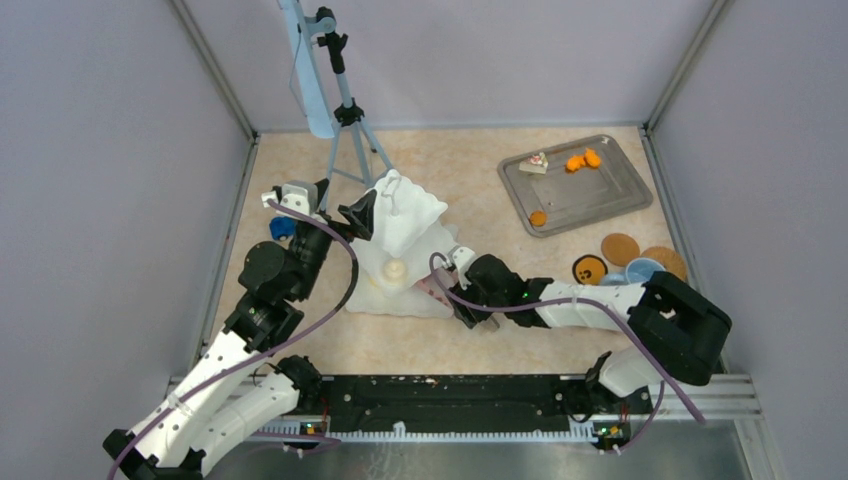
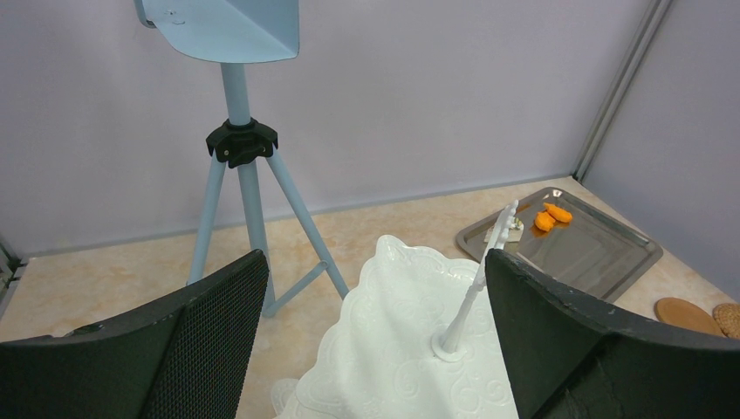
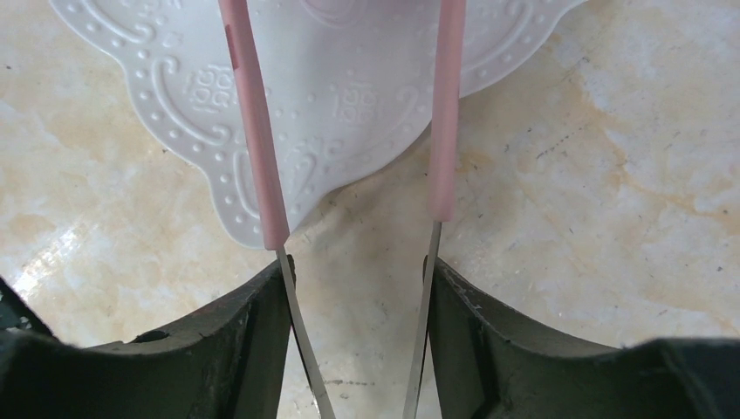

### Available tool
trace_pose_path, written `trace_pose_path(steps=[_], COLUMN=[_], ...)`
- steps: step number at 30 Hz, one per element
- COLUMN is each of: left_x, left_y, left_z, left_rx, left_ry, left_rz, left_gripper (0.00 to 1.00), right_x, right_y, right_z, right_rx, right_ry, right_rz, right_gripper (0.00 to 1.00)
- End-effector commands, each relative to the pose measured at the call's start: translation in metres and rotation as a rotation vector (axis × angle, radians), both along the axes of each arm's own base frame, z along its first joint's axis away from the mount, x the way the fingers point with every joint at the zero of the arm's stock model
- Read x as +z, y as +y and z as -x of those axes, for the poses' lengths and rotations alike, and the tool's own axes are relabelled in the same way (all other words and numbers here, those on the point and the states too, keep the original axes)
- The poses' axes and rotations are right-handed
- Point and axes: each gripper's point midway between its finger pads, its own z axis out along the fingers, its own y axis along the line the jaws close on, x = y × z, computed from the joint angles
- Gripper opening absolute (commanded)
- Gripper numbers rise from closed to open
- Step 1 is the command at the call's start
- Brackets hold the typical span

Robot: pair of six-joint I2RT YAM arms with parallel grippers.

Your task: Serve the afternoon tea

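Note:
Toy pastries of the afternoon tea lie on a metal tray (image 1: 600, 200): a cake slice (image 1: 535, 162), two orange pieces (image 1: 582, 160) and one more orange piece (image 1: 538, 218). A cream pastry (image 1: 396, 269) sits on the middle tier of a white three-tier stand (image 1: 405, 225). My left gripper (image 2: 375, 259) is open, with its fingers left of the stand's upper plate (image 2: 401, 332) and the post (image 2: 476, 288) close to the right finger. My right gripper (image 3: 358, 279) is shut on the metal arms of the pink tongs (image 3: 253, 131), whose tips reach over the stand's base plate (image 3: 349, 96).
A light blue tripod (image 1: 345, 110) stands behind the stand. A blue toy car (image 1: 281, 228) lies by the left arm. Round brown coasters (image 1: 620, 248), a dark disc (image 1: 590, 268) and a blue cup (image 1: 640, 270) sit behind my right arm. Walls enclose the table.

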Motion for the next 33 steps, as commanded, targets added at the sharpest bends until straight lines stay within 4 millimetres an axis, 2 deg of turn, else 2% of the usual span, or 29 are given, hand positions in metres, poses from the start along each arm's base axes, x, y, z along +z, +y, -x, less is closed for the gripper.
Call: trace_pose_path(steps=[1,5,13,19,27,30,33], left_x=[0.011,0.01,0.01,0.01,0.009,0.01,0.009], left_y=[0.0,0.0,-0.001,-0.002,-0.001,-0.001,-0.001], left_z=[0.0,0.0,0.0,0.001,0.0,0.0,0.0], left_rx=[-0.002,-0.004,-0.01,-0.013,-0.007,-0.009,-0.009], left_ry=[-0.032,-0.032,-0.031,-0.031,-0.029,-0.029,-0.029], left_rz=[0.02,0.019,0.02,0.023,0.019,0.019,0.019], left_gripper=[0.99,0.99,0.99,0.99,0.99,0.99,0.99], right_x=[0.03,0.038,0.049,0.061,0.068,0.068,0.067], right_y=[0.008,0.004,-0.019,-0.006,0.0,-0.006,-0.021], right_z=[-0.001,0.002,0.001,-0.002,-0.015,-0.014,-0.019], right_rx=[0.014,0.0,-0.129,-0.125,-0.147,-0.168,-0.245], right_ry=[-0.06,-0.06,-0.07,-0.095,-0.143,-0.14,-0.148], right_rz=[-0.092,-0.109,-0.122,-0.214,-0.236,-0.221,-0.179], right_gripper=[0.52,0.51,0.53,0.56,0.56,0.56,0.56])
